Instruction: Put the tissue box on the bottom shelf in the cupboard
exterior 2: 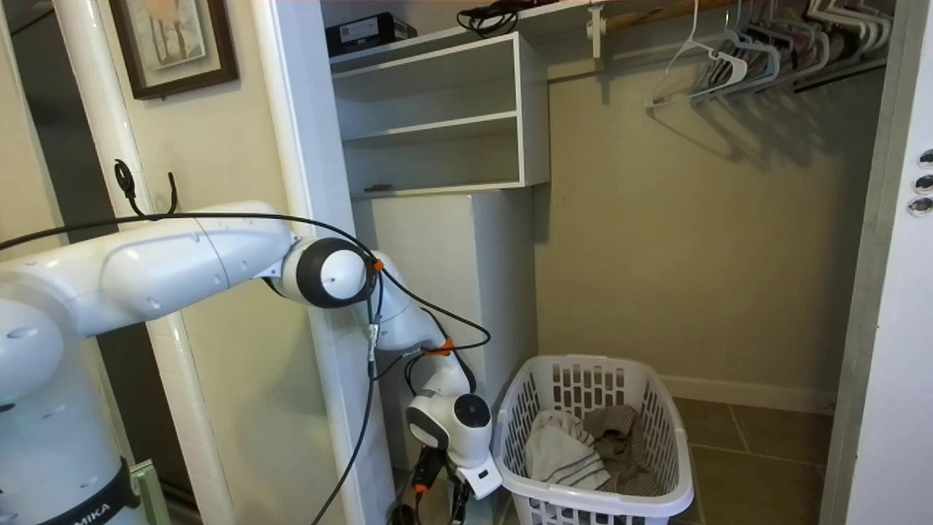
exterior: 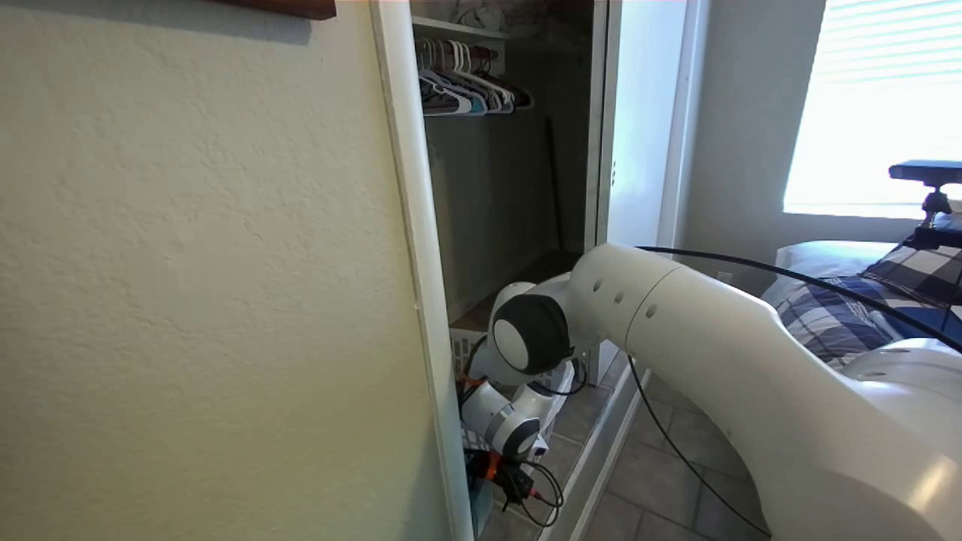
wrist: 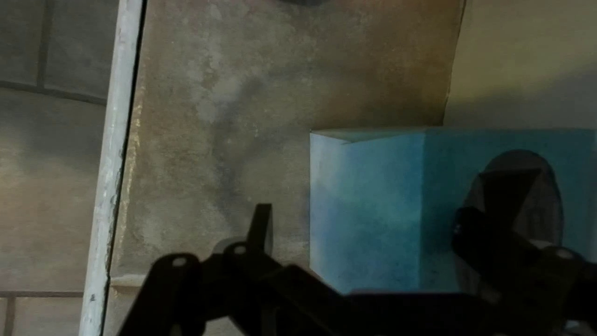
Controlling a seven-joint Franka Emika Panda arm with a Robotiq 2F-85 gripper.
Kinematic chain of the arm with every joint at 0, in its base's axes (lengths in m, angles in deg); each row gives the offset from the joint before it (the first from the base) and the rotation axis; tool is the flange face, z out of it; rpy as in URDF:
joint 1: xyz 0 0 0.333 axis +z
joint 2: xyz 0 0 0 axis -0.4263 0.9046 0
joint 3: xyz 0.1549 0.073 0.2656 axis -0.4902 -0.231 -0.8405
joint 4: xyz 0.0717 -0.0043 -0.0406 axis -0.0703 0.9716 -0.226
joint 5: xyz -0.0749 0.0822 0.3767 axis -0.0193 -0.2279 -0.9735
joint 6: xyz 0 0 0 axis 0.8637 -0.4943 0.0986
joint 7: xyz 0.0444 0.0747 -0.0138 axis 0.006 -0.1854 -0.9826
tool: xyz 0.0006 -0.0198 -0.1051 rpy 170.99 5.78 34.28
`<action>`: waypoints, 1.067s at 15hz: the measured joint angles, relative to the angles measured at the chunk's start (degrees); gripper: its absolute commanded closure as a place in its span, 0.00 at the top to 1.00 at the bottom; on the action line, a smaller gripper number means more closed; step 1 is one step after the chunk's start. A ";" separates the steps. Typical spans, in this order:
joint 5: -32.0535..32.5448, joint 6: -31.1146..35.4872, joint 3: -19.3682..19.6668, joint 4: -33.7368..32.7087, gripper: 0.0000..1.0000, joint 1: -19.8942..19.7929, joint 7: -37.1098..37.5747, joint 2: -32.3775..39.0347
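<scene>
Robotiq gripper (wrist: 363,213), fingers (wrist: 259,231) parted: in the wrist view, one beside the teal-blue tissue box (wrist: 368,210), the other across its oval opening (wrist: 538,214). Box on tiled floor (wrist: 261,107) inside the closet (exterior 2: 656,292), near the lattice laundry basket (exterior 2: 594,498).

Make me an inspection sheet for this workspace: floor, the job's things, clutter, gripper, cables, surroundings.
Surface: tiled floor, with a scuffed pale strip running along it.
Job's things: teal tissue box, oval opening showing; bottom shelf in the cupboard, a small dark item on it.
Clutter: white laundry basket with cloths inside, beside the lower end of the arm.
Gripper: open, fingers apart, one overlapping the oval opening in the wrist view; contact cannot be told.
Cables: black, running along the arm, loops hanging near the gripper.
Surroundings: hangers on a rail, framed picture, bright window.
</scene>
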 measured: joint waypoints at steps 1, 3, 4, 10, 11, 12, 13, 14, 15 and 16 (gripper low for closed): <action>0.60 0.20 -0.26 -0.43 1.00 -0.03 0.39 0.19; 1.24 0.62 -0.55 -1.43 1.00 -0.01 0.86 0.67; 1.24 0.69 -0.53 -1.84 1.00 0.04 0.86 0.84; 1.23 0.95 -0.41 -4.05 1.00 0.05 0.87 1.96; 1.23 1.28 -0.41 -4.55 1.00 0.06 0.87 2.25; 1.23 1.52 -0.41 -5.07 1.00 0.10 0.87 2.56; 1.71 2.00 -0.73 -5.61 1.00 0.01 1.05 2.87; 2.27 2.58 -1.20 -6.18 0.75 -0.10 1.41 3.23; 3.11 2.85 -1.66 -6.73 0.74 -0.15 1.85 3.62; 4.14 2.85 -2.13 -7.57 0.66 -0.19 2.22 4.30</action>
